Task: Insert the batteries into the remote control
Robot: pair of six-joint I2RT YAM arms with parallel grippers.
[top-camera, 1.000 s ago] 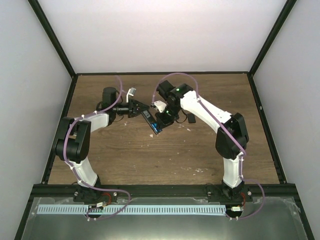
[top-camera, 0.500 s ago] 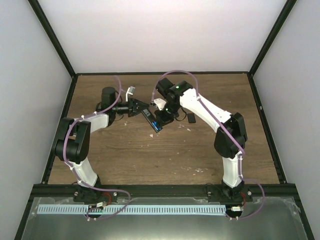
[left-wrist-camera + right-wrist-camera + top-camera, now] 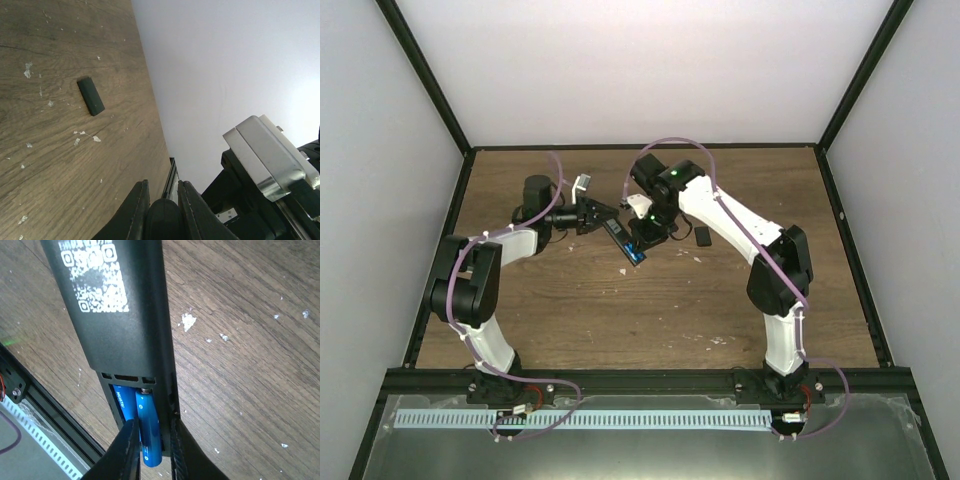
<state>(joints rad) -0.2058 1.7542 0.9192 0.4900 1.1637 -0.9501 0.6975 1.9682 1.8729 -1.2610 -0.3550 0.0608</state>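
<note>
Brown wood-grain tabletop (image 3: 240, 365), flecked with pale debris (image 3: 188, 321), lies under the work. Nearest the arm bases is the open end of the remote control (image 3: 120, 300), held slanted above the wood with its label side up. Your right pincer (image 3: 151, 421) is opening around the second battery (image 3: 149, 435), whose far tip is nosed up against the contact in the right-hand slot. The seated battery (image 3: 120, 399) lies beside it, touching or nearly so.

To do this step well, I would press the far tip against the contact first, then rock the near end down until it lies level with its neighbour. Let go only once it sits flat; a tilted battery is likely to spring out.

Farther along, your left pincer (image 3: 162, 192) is closed on the remote's other end and steadies it. Keep that grip firm, because any twist there will shift the slot under the battery. Off to the right, the small black cover (image 3: 91, 95) lies flat on the wood, well apart.

Against the second before, the overhead view shows your right wrist drawn slightly toward the far side, and the remote's open end has come with it — a small shift only.
</note>
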